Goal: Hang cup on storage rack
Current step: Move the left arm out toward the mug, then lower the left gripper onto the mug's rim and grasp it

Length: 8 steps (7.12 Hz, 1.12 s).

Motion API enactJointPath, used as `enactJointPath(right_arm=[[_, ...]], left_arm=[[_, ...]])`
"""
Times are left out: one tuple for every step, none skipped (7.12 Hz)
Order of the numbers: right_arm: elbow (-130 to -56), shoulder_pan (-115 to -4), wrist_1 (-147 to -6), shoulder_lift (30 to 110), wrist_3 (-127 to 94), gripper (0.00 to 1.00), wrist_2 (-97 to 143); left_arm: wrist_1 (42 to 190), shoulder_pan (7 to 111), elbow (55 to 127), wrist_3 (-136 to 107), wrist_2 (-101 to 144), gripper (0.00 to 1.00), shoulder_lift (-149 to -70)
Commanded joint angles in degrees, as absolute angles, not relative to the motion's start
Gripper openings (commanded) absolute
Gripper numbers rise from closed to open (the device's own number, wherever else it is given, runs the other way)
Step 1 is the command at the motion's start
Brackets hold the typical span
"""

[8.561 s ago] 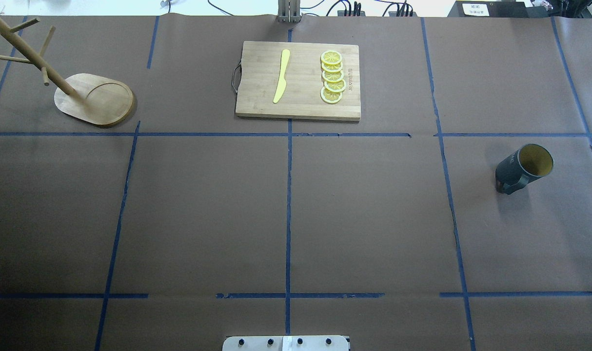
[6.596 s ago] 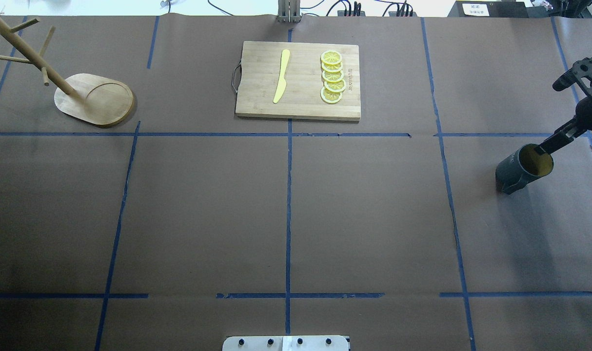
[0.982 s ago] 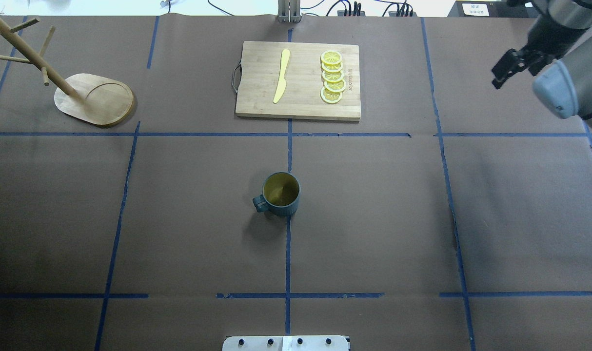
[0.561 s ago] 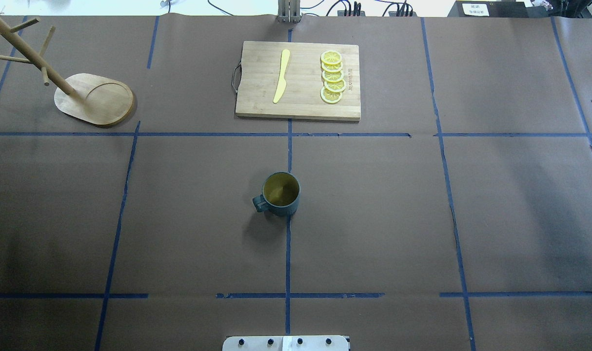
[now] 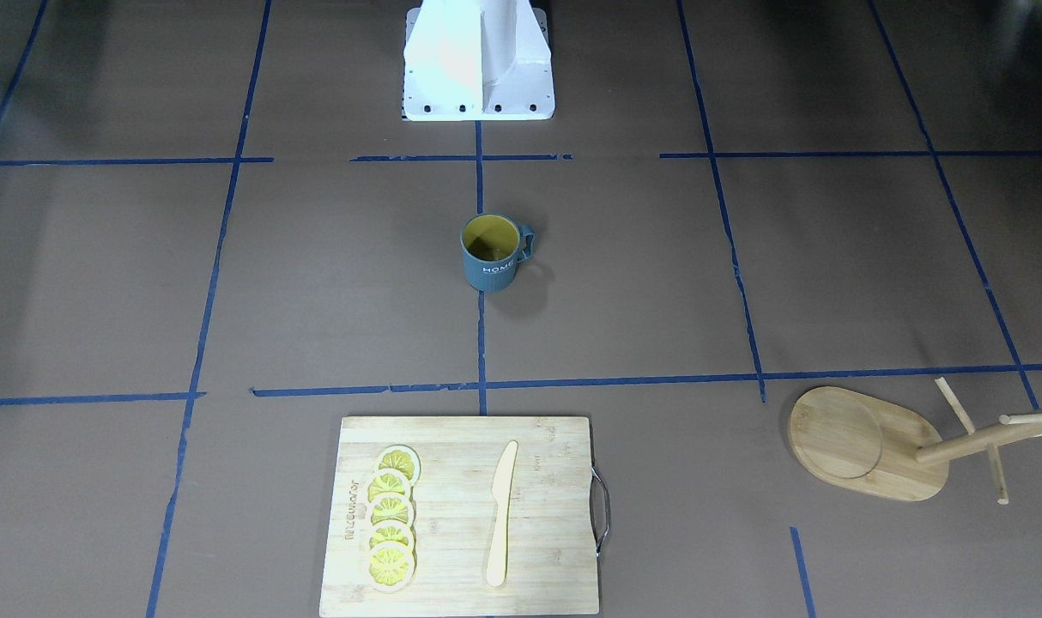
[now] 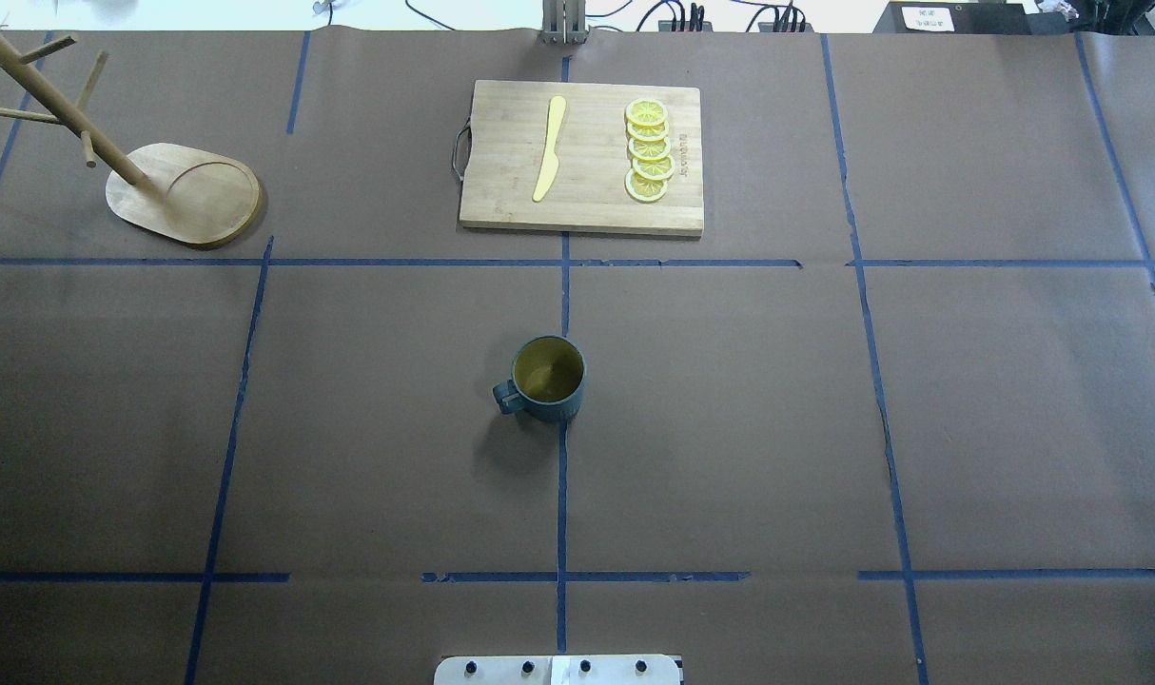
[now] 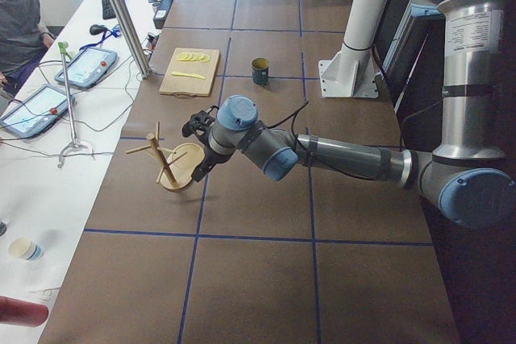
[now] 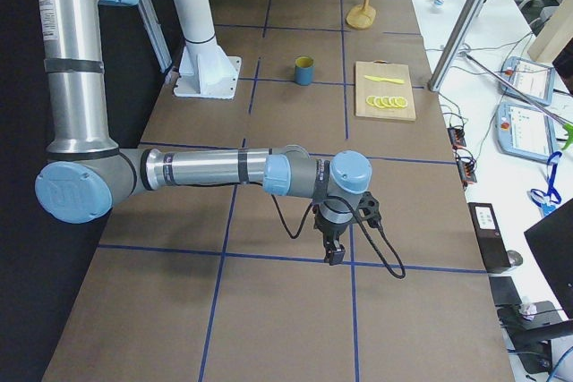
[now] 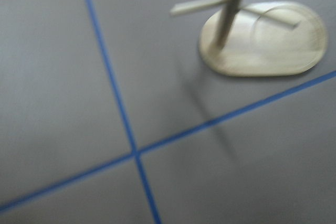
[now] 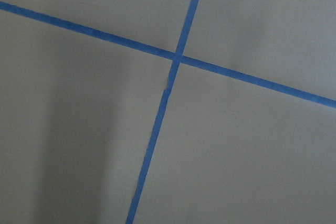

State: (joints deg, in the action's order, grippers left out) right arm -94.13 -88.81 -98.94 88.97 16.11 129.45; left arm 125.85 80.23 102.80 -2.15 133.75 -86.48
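The dark teal cup (image 6: 547, 379) stands upright on the table's centre line, yellow inside up, handle toward the rack's side. It also shows in the front view (image 5: 490, 251) with "HOME" on it. The bamboo storage rack (image 6: 185, 193) stands at the far left, with bare pegs, and shows blurred in the left wrist view (image 9: 262, 40). My left gripper (image 7: 200, 168) hangs beside the rack (image 7: 173, 167); it is open. My right gripper (image 8: 333, 252) hangs over bare table far from the cup (image 8: 304, 70); it is open.
A bamboo cutting board (image 6: 582, 157) with a yellow knife (image 6: 549, 147) and several lemon slices (image 6: 649, 150) lies at the far middle. Blue tape lines cross the brown table cover. A person sits at a side desk (image 7: 20, 22) past the table's far edge.
The cup went from standing upright at the right to standing upright at the centre. In the last second my right arm left the overhead view at the right; the cup stayed still.
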Motion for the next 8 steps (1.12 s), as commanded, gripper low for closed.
enactJointPath(right_arm=[[-95.45, -89.03, -98.70, 89.30, 12.22, 1.00, 129.37], [-96.15, -89.03, -98.70, 89.38, 12.22, 1.00, 129.37], [-96.33, -89.03, -98.61, 89.38, 12.22, 1.00, 129.37], [-96.42, -88.95, -98.61, 89.21, 12.22, 1.00, 129.37], [-96.42, -88.95, -98.61, 88.95, 12.13, 1.00, 129.46], [-96.42, -88.95, -98.61, 88.77, 12.13, 1.00, 129.46], [-96.50, -88.95, -98.61, 88.68, 12.13, 1.00, 129.55], [-96.42, -88.95, -98.61, 88.68, 12.13, 1.00, 129.55]], left_arm=[[141.07, 68.44, 103.01, -15.11, 134.12, 1.00, -88.50], [149.85, 63.16, 102.31, -17.38, 131.08, 1.00, -89.64], [150.90, 58.49, 101.96, -19.14, 124.26, 1.00, -92.35], [151.00, 54.18, 100.47, -18.90, 121.58, 1.00, -96.03], [151.17, 51.53, 98.63, -19.16, 121.20, 1.00, -99.46], [152.65, 48.02, 98.09, -18.99, 120.33, 1.00, -101.67], [155.36, 43.12, 96.08, -18.90, 114.67, 1.00, -104.13], [157.74, 37.24, 94.32, -18.81, 108.17, 1.00, -105.98]])
